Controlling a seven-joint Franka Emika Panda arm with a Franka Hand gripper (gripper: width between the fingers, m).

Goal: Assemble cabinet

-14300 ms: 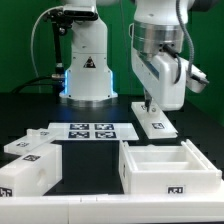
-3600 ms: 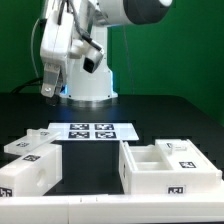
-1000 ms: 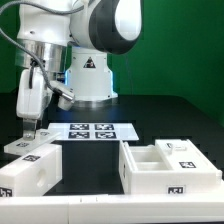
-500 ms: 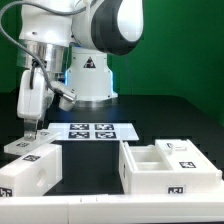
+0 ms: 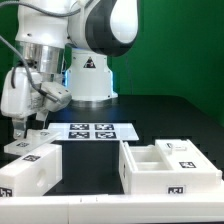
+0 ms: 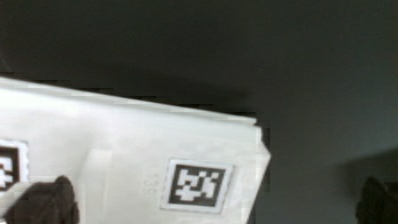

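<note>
Exterior view, hand (image 5: pixel 20 128) over a cabinet panel (image 5: pixel 28 146), fingers (image 6: pixel 45 205) spread

- The white panel (image 6: pixel 143 130) is fairly sharp in the wrist view; its tag (image 6: pixel 199 185) is plainly visible, and a second tag (image 6: pixel 7 165) is cut by the frame.
- Both dark fingertips (image 6: pixel 45 205) run out of that picture.
- In the exterior view the low white box (image 5: pixel 22 176) is cut off at the exterior view's left edge.
- The gripper (image 5: pixel 21 129) is too small there to tell whether it touches the small white piece (image 5: pixel 28 147) below it.
</note>
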